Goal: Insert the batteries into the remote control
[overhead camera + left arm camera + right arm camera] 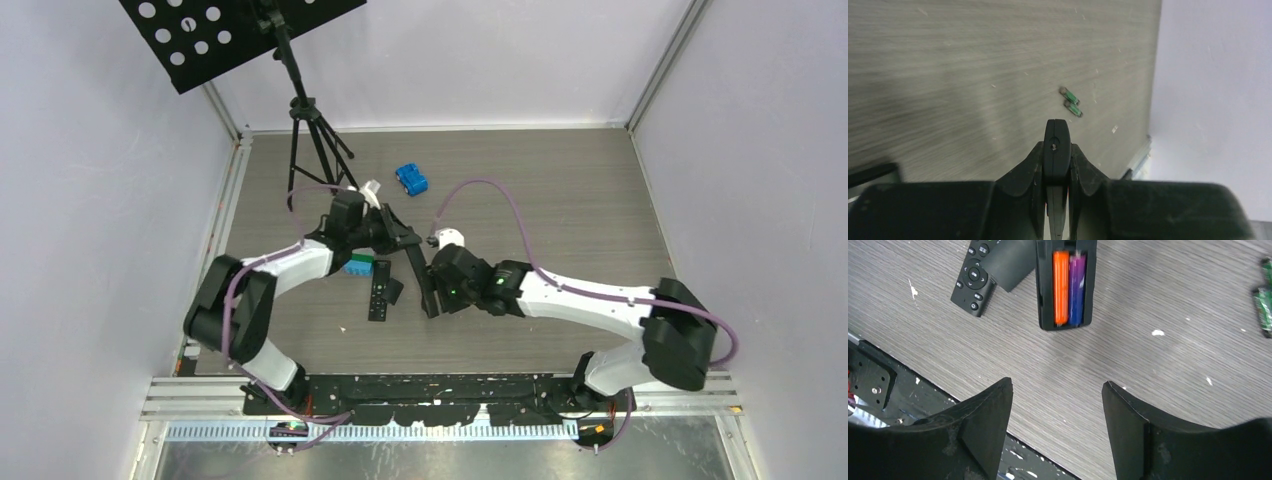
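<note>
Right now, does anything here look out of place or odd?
Two green batteries lie loose on the table, while the remote control already holds an orange battery and a purple battery in its uncovered recess. A second, buttoned remote lies nearby.

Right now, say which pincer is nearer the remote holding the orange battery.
Left. The left pincer is shut on the remote control; the right pincer hangs open just short of its battery end.
</note>
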`<state>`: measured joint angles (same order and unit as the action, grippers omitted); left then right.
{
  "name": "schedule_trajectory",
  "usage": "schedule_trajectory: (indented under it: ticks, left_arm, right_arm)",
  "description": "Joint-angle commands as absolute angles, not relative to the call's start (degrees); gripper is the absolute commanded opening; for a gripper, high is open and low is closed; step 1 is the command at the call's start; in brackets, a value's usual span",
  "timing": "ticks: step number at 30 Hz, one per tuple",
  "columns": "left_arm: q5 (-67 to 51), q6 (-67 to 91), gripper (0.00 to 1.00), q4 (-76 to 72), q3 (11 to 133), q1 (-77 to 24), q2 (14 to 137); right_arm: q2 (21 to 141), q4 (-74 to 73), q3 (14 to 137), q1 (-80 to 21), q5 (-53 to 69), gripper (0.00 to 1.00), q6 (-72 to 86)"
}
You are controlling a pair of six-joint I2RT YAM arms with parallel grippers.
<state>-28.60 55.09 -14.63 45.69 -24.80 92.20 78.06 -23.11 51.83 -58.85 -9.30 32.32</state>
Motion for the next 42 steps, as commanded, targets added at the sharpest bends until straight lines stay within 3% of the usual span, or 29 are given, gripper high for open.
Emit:
schedule_trajectory:
  ticks: [1, 10, 18, 23, 35, 38, 42]
  left_arm:
    - [-15.55, 45.58, 0.00, -1.84, 48.67, -21.54, 81.95]
    - [8.89, 42.88, 0.00, 15.41, 45.19, -14.10, 63.51]
    - [10.69, 41.83, 0.00, 18.09, 44.13, -12.35, 58.19]
    - [9.07, 41.89, 0.00, 17.31, 43.71, -12.13, 58.37]
    - [6.98, 42.38, 0.00, 16.07, 43.59, -12.06, 58.39]
    - [6.29, 42.16, 0.00, 15.97, 43.59, -12.04, 58.29]
    - [4.73, 41.48, 0.00, 15.82, 43.75, -12.11, 58.27]
  right_arm:
    - [85.10, -17.80, 58.29, -61.27, -13.11, 0.71, 34.74]
    - [104.76, -21.85, 73.86, -62.20, -21.78, 0.79, 42.53]
    - [117.64, -33.35, 90.36, -63.53, -28.65, 0.84, 40.49]
    - [118.12, -37.45, 89.83, -63.50, -31.07, 0.74, 42.57]
    - [118.35, -40.43, 89.38, -63.37, -30.84, 0.73, 41.28]
    - [117.69, -40.37, 89.11, -63.28, -26.93, 0.55, 37.22]
    - [115.06, -41.07, 87.68, -63.28, -20.67, 0.50, 30.93]
